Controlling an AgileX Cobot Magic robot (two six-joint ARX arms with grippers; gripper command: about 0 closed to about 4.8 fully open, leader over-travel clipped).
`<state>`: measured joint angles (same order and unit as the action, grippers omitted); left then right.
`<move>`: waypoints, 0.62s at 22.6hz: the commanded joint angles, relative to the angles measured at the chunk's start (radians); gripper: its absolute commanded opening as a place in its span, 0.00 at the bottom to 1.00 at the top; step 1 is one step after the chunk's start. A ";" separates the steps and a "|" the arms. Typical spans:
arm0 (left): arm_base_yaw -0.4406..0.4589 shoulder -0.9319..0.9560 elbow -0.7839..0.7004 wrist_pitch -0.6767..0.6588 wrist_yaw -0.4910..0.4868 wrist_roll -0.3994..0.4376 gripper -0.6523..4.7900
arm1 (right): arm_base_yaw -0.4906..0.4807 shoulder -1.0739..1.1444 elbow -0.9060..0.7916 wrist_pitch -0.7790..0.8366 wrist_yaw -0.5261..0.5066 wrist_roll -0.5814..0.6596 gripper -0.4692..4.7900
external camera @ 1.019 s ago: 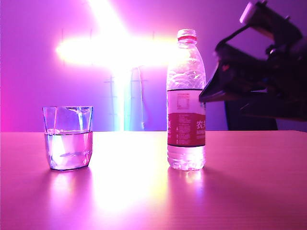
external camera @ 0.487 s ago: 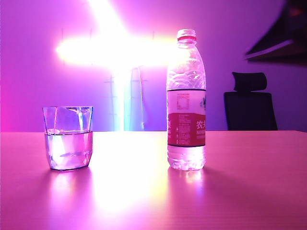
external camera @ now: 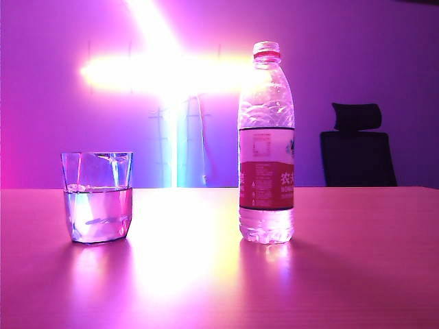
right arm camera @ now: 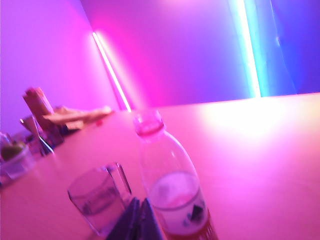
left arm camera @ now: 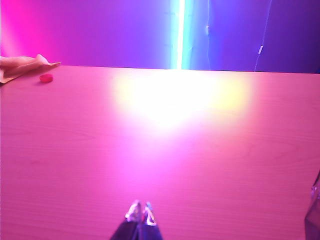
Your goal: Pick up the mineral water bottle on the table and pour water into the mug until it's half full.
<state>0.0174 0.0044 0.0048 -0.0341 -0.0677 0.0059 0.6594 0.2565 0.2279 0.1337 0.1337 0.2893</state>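
Since the mug [external camera: 97,197] already holds water to about half its height, the bottle [external camera: 266,144] stands upright and uncapped on the table [external camera: 206,274], well to the mug's right, free of any grip. The right tool [right arm camera: 138,220] hangs raised off to the right of the bottle, jaws closed on nothing. The left tool [left arm camera: 140,217], also closed and empty, rests low over bare table away from the bottle.

Clear ribbed plastic bottle [external camera: 266,144], faceted glass mug [external camera: 97,197] — glossy wood-like table [external camera: 206,274]
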 commanded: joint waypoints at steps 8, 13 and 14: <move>0.001 0.002 0.004 0.012 0.001 -0.003 0.12 | -0.054 -0.151 -0.045 0.029 -0.024 -0.236 0.09; 0.001 0.002 0.004 0.013 0.000 -0.003 0.12 | -0.354 -0.179 -0.166 0.105 -0.228 -0.238 0.09; 0.001 0.002 0.004 0.013 0.001 -0.003 0.12 | -0.393 -0.181 -0.172 0.099 -0.251 -0.238 0.09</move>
<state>0.0177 0.0044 0.0048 -0.0341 -0.0673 0.0059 0.2947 0.0788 0.0547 0.2062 -0.0669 0.0551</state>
